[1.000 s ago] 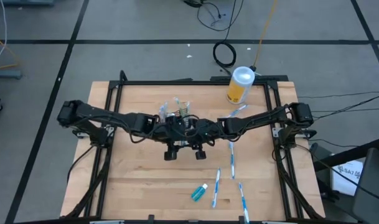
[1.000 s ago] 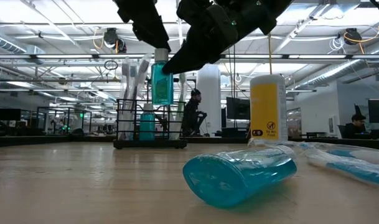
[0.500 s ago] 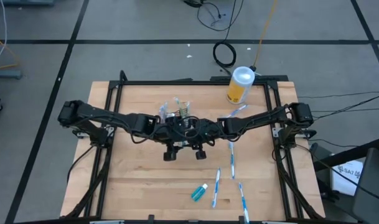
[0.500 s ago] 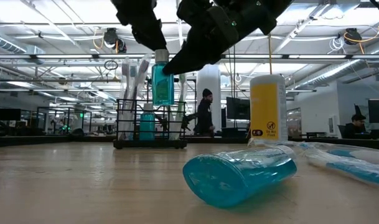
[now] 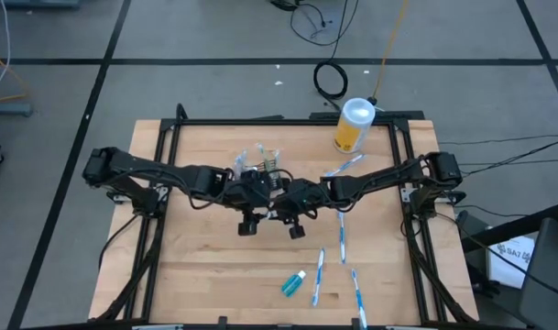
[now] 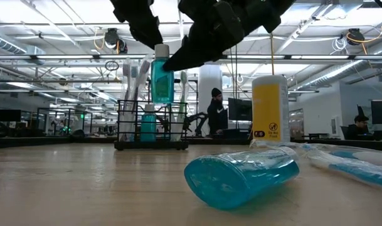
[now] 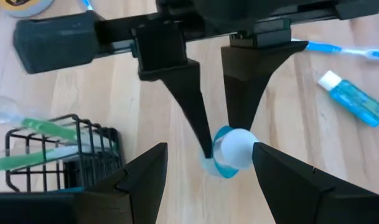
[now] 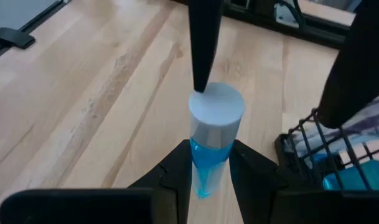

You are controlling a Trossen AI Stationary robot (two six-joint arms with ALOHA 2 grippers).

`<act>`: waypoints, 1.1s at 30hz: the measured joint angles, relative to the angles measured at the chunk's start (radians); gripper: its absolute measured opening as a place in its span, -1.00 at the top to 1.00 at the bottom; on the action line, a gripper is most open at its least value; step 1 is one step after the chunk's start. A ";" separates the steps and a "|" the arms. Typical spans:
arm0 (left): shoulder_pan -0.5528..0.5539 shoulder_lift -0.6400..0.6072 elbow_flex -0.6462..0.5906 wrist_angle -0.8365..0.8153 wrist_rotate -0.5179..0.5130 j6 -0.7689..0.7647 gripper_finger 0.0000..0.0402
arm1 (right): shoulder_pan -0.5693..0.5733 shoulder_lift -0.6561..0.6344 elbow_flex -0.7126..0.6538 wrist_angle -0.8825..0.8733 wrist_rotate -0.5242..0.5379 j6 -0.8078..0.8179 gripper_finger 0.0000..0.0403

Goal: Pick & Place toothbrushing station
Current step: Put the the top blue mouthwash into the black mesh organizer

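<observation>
A teal toothpaste tube (image 6: 162,80) with a white cap (image 8: 216,107) hangs upright above the table, with my right gripper (image 8: 211,146) shut on it. My left gripper (image 7: 209,149) is open above it, one finger on each side of the cap. The black wire caddy (image 6: 152,125) stands on the table just beyond, with toothbrushes and another teal tube upright in it. In the high view the two grippers (image 5: 269,197) meet at the table's middle, beside the caddy (image 5: 260,163). My right gripper pinches the teal body (image 8: 208,160) just under the cap between its two fingers. The fingers (image 6: 178,59) slant down from the table's right side. The tube is upright with its cap up, clear of the table. My left gripper has one fingertip (image 8: 199,84) at the cap's rim; I cannot tell whether it touches.
Another teal tube (image 6: 241,179) lies near the table's front edge, with several toothbrushes (image 5: 341,234) spread over the right half. A yellow canister (image 5: 354,124) with a white lid stands at the far right corner. People show in the room behind.
A person in the room behind the table has walked toward the right. Both arms and the held tube keep their places.
</observation>
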 joint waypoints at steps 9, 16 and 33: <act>-0.003 0.005 0.000 -0.013 0.005 -0.002 -0.19 | 0.000 -0.001 -0.001 -0.004 0.051 -0.003 0.57; -0.008 0.004 0.000 -0.014 0.005 -0.012 -0.19 | 0.000 -0.001 0.000 0.003 0.051 0.004 0.57; -0.010 0.004 0.000 -0.075 0.001 0.159 -0.19 | 0.000 -0.001 0.000 0.009 0.074 -0.027 0.57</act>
